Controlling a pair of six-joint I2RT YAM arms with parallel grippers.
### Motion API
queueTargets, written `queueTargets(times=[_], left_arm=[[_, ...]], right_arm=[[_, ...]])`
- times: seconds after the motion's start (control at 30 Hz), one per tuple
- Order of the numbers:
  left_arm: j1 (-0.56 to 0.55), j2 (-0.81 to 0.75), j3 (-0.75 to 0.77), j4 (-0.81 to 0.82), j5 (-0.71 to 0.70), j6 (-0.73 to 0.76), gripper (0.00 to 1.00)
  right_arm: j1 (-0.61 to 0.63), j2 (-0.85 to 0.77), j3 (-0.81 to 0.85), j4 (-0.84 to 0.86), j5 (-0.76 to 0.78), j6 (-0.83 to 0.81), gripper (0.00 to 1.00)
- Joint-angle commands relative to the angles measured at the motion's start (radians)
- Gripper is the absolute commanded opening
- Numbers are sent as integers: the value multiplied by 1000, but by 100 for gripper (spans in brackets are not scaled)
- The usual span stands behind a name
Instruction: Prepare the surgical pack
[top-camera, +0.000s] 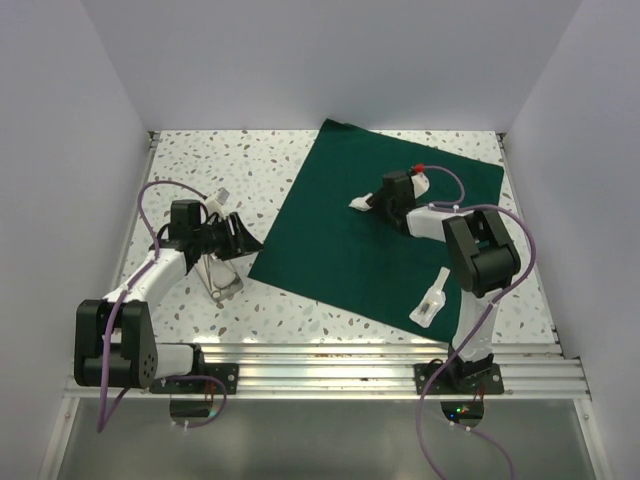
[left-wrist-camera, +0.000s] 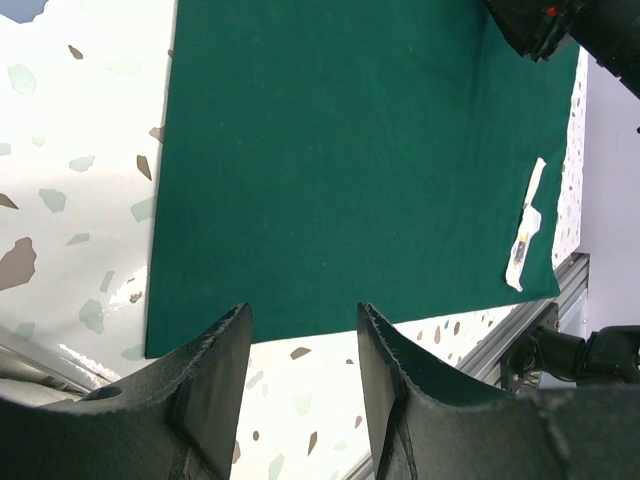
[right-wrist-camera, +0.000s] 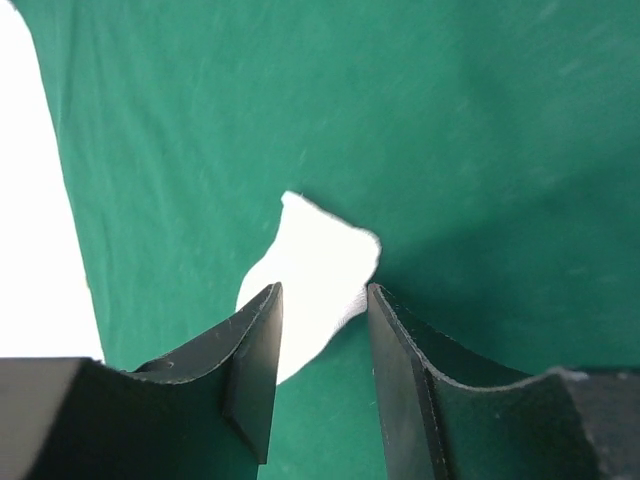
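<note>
From above, you have the dark green drape (top-camera: 330, 250) spread flat and skewed across the speckled table (top-camera: 200, 160), from centre to far right. The right gripper (top-camera: 372, 200) is low over its far middle, with a white gauze pad (top-camera: 359, 204) at its tips. A wrapped instrument (top-camera: 431, 299) lies on the drape's near right corner. The left gripper (top-camera: 240, 235) hangs just off the drape's left edge, above a small clear container (top-camera: 222, 278) that sits on bare table.

In the left wrist view, your left claw is spread and empty, pointing across the cloth.

In the right wrist view, the right fingers (right-wrist-camera: 255, 360) stand slightly apart astride the pad (green cloth shows in the gap, so it looks unclamped).

You seem to be loading the drape, with the gauze being placed. I would lift the right arm clear without snagging the pad, then close the left claw on the container's rim and carry it onto the cloth.
</note>
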Motion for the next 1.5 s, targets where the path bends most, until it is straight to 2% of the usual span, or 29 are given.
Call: queueTargets(times=[0.0, 0.53, 1.03, 1.23, 1.37, 1.47], left_arm=[[-6, -17, 0, 40, 12, 15, 50], [-6, -17, -3, 40, 15, 15, 50], [-6, -21, -2, 35, 13, 18, 50], [-6, -14, -2, 40, 13, 17, 50], [-6, -16, 0, 35, 12, 17, 50], [-6, -16, 2, 34, 9, 20, 50]], right_arm=[[8, 13, -5, 79, -70, 7, 43], [4, -15, -64, 62, -53, -5, 40], [4, -53, -70, 23, -60, 30, 42], [3, -30, -56, 30, -56, 37, 35], [2, -27, -48, 31, -49, 31, 23], [4, -33, -41, 22, -37, 21, 19]])
